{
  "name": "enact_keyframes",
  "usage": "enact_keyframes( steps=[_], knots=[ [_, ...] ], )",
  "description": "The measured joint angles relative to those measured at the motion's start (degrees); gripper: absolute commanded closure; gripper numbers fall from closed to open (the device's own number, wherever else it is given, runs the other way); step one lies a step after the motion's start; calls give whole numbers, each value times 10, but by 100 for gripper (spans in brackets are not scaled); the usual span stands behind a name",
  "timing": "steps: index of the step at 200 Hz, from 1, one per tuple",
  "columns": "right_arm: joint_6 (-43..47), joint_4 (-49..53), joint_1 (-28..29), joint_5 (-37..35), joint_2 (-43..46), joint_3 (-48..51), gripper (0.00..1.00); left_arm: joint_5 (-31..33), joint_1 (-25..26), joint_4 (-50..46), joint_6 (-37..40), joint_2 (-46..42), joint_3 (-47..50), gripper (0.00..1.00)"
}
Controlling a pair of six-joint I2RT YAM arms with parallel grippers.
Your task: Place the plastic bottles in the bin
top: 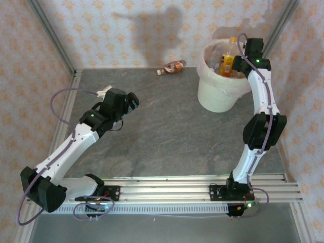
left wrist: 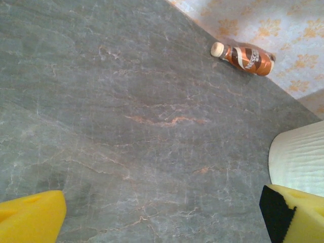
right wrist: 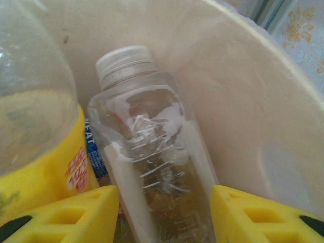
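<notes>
1. Right gripper [right wrist: 164, 197] sat down inside the bin [right wrist: 253, 111], its yellow fingers [right wrist: 76, 212] pressed against both sides of a clear bottle [right wrist: 147, 131] with a white cap
2. Touching that bottle's left side in the bin stood a yellow-labelled bottle [right wrist: 40, 147], and a blue label showed between the two
3. Left gripper [left wrist: 162, 212] hung spread wide over the grey table [left wrist: 126, 101], well apart from the bin
4. One brown bottle [left wrist: 245, 57] lay on its side against the far wall [left wrist: 263, 20]

Light was bright and even; a soft shadow lay on the back wall [top: 147, 30] at twelve o'clock. The clear bottle [right wrist: 152, 152] looked hazy.
</notes>
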State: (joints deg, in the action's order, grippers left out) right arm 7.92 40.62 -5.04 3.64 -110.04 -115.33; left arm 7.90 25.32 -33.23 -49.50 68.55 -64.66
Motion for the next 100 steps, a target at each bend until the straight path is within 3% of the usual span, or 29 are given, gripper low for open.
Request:
enact_keyframes(
  steps=[64, 100],
  knots=[
    [-37, 14, 0, 24, 27, -38, 45, -2, 0, 0, -2, 6, 0, 0],
    [-73, -13, 0, 41, 104, -11, 34, -6, -3, 0, 7, 19, -3, 0]
  ],
)
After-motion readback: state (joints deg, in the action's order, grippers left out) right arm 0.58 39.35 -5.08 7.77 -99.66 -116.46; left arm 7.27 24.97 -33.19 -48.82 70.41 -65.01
